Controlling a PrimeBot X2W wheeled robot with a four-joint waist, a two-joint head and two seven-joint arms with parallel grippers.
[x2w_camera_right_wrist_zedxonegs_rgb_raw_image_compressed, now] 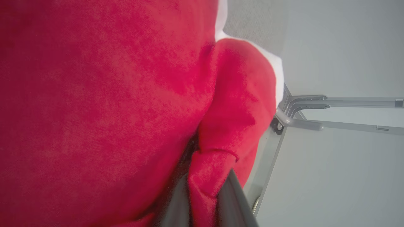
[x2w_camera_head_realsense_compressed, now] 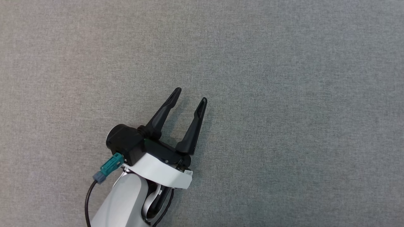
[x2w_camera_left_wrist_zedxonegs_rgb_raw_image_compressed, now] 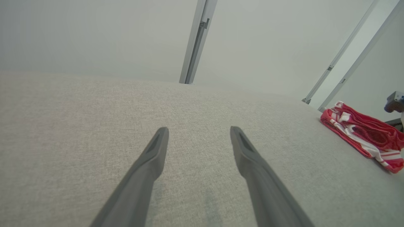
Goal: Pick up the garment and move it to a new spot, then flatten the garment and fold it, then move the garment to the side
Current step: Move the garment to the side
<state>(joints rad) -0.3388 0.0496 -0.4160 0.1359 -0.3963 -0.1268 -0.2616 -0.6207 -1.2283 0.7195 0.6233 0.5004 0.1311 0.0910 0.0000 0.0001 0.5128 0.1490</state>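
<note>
The left gripper (x2w_camera_head_realsense_compressed: 191,95) hangs just over the grey table (x2w_camera_head_realsense_compressed: 300,78). Its two dark fingers are wide apart and there is nothing between them. The table under it is bare.

The garment (x2w_camera_left_wrist_zedxonegs_rgb_raw_image_compressed: 363,134) is red with white stripes. It lies in a small flat bundle near the right edge of the table, well apart from the left gripper. It looks folded to me, not spread out.

The right gripper (x2w_camera_right_wrist_zedxonegs_rgb_raw_image_compressed: 205,192) is pinched tight on a fold of that red cloth. The wrist view on that arm is so close that red covers most of it. Beside the cloth I can see a grey metal post (x2w_camera_right_wrist_zedxonegs_rgb_raw_image_compressed: 303,123) and the pale wall panels beyond the table, so the garment is right by the table's edge.

I think this is the last step, moving the folded garment to the side. I cannot be sure, because a first pick-up could look much the same.

Next, the right gripper needs to put the bundle down softly with all of it on the table, then let go. If it pulls too hard, the folds may come undone. If the bundle goes too far over the edge, it may slip off.
</note>
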